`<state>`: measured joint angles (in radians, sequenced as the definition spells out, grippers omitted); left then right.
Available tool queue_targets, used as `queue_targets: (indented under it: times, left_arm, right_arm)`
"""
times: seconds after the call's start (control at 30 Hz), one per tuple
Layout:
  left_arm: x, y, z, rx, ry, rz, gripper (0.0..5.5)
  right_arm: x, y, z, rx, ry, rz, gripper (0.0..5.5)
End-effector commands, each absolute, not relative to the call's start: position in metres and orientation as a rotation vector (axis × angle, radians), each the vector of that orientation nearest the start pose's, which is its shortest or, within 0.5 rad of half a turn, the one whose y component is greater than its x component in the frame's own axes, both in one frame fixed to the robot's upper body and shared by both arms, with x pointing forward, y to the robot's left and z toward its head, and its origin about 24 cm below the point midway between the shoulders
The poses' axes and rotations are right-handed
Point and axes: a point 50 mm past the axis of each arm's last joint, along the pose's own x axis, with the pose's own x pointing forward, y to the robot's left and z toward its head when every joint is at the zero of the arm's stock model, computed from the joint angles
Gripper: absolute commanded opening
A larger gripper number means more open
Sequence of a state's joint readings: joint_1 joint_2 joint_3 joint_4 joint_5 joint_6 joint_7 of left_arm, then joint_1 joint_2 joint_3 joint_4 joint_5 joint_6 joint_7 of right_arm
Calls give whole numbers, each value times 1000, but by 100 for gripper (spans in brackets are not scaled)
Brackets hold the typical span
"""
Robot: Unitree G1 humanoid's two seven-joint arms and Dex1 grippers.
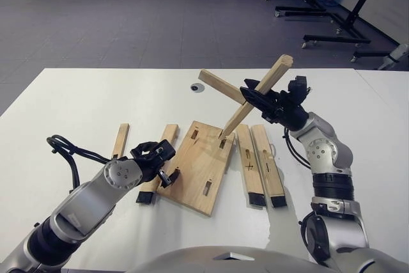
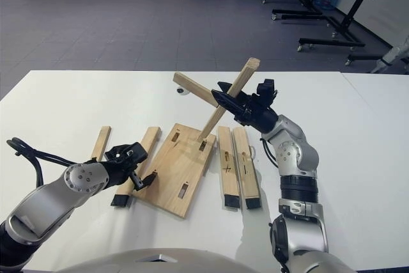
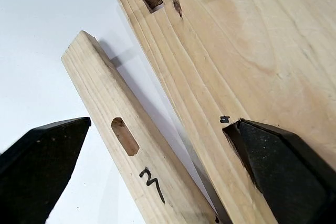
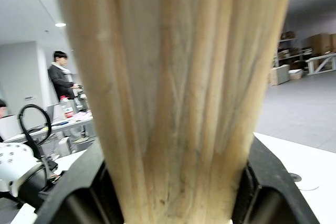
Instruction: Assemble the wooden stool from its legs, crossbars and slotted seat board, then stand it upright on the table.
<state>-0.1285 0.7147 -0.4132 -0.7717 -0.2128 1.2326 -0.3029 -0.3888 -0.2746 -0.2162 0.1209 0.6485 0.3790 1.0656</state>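
Left tool [image 1: 167, 163] gapes empty at the seat board [image 1: 198, 164] — liable to skid if the right tool [image 1: 254, 99], clamped on a tilted leg [image 1: 275, 75], pushes.

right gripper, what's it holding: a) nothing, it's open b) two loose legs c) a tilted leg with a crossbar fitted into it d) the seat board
C: the right gripper is shut on a tilted leg with a crossbar sticking out of it, the leg's lower end at a slot of the seat board.
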Motion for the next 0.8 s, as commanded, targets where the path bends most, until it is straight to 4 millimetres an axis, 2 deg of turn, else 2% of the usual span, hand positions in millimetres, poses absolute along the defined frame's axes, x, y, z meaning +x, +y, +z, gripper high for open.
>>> queue_targets:
  times: [0.03,0.17,0.27,0.47,0.67,0.8]
  left_arm:
    - [197,140,92,587,664,-657,515]
    - [184,137,83,557,740,-668,515]
    - [183,136,85,557,747,-647,515]
    - [198,137,101,555,700,-603,515]
    - [215,140,122,530,645,-580,515]
    - [235,148,144,422,605,-550,515]
  right_arm:
    - [295,-176,121,380,-173,1044,207]
    - [295,-179,119,354,-167,1027,207]
    - [296,-182,123,348,-179,1024,207]
    - [300,-183,129,353,-185,1048,207]
    - [300,-183,113,375,-127,1066,207]
    - [303,-184,106,377,-104,1077,207]
